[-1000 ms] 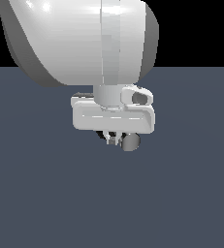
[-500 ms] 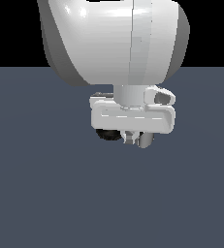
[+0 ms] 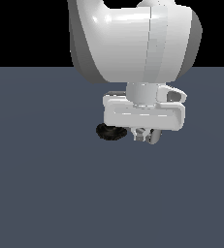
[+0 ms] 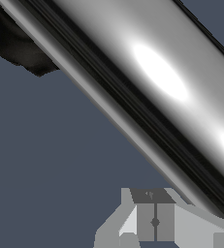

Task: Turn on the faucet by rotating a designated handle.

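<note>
The white robot arm (image 3: 133,43) filled the top of the exterior view, and its gripper (image 3: 146,136) hung low over the dark grey bench (image 3: 45,193). The faucet (image 3: 111,131) sat on the bench, its black base just beside the gripper on the exterior view's left. In the wrist view the chrome handle (image 4: 147,82) ran diagonally, very close; I could not tell how far the jaws stood apart or whether they held it.
</note>
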`<action>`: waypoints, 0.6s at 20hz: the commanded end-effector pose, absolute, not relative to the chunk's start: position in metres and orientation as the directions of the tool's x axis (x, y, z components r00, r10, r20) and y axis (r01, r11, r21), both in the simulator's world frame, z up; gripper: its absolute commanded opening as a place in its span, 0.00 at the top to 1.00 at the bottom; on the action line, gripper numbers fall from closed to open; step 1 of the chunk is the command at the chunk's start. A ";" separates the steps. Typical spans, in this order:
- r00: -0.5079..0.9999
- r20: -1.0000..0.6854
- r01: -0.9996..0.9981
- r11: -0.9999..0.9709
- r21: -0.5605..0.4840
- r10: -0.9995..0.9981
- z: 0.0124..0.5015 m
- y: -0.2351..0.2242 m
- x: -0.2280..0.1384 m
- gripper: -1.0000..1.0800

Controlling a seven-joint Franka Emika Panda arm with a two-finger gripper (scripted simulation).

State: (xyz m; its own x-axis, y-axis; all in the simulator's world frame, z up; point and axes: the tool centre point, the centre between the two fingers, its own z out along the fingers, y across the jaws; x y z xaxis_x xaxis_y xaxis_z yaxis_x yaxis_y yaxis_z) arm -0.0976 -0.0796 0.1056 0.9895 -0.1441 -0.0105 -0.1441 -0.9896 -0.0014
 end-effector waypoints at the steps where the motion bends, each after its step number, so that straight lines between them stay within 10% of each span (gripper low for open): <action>1: 0.990 0.001 -0.139 -0.990 -0.001 -0.139 0.106 -0.087 -0.084 1.00; 12: 0.989 0.000 -0.146 -0.989 -0.001 -0.146 0.105 -0.125 -0.057 1.00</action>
